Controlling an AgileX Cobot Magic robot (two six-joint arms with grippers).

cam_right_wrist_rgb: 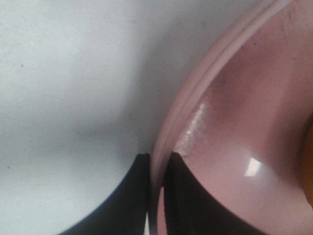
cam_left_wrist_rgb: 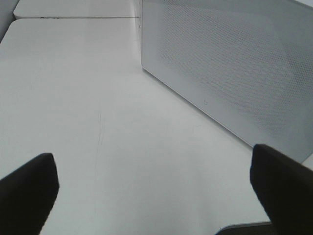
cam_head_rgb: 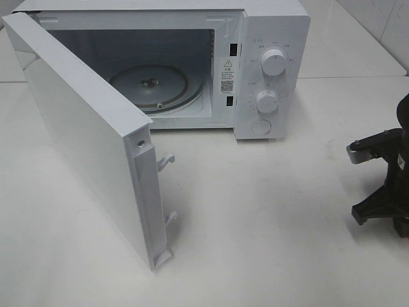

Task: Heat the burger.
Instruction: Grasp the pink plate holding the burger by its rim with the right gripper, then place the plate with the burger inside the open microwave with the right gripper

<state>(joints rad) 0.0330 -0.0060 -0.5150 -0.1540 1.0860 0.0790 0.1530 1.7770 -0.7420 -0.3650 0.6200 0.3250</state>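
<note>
In the right wrist view, my right gripper (cam_right_wrist_rgb: 156,196) is shut on the rim of a pink plate (cam_right_wrist_rgb: 234,122), one dark finger outside the rim and one inside. Only a thin golden-brown sliver of the burger (cam_right_wrist_rgb: 310,188) shows at that frame's edge. In the exterior high view, part of the right arm (cam_head_rgb: 383,185) shows at the table's right edge; the plate and burger lie outside that view. My left gripper (cam_left_wrist_rgb: 156,196) is open, with nothing between its fingers, above bare table beside the microwave door (cam_left_wrist_rgb: 230,63).
A white microwave (cam_head_rgb: 275,64) stands at the back of the table. Its door (cam_head_rgb: 83,141) swings wide open toward the front left. The glass turntable (cam_head_rgb: 153,86) inside is bare. The table is white.
</note>
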